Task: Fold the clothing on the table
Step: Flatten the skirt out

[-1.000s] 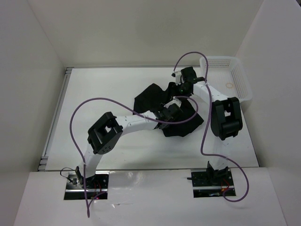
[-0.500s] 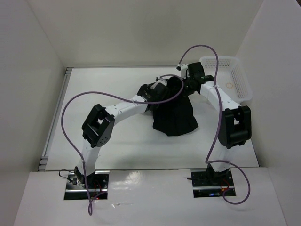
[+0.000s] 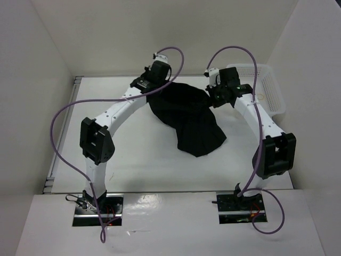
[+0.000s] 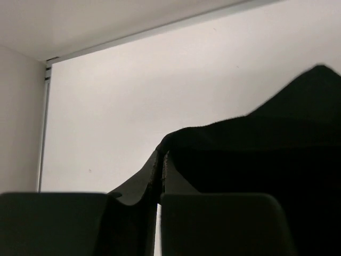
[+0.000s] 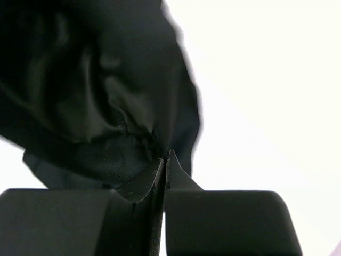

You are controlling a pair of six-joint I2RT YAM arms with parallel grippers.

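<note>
The clothing (image 3: 186, 114), a black skirt, hangs stretched between both grippers over the far part of the white table (image 3: 133, 160); its lower end drapes down to the tabletop. My left gripper (image 3: 151, 88) is shut on the skirt's left top edge (image 4: 224, 133); its fingertips (image 4: 161, 160) pinch the fabric. Over at the skirt's right top edge, my right gripper (image 3: 216, 96) is also shut, with black cloth (image 5: 96, 96) bunched above the closed tips (image 5: 165, 160).
A white mesh basket (image 3: 272, 88) stands at the far right, close behind the right arm. A metal rail (image 3: 64, 133) runs along the table's left edge. White walls enclose the back and both sides.
The left gripper has closed on the skirt near its middle and carried it up and to the far left. The right gripper moved slightly right. The skirt went from crumpled to spread between them.
</note>
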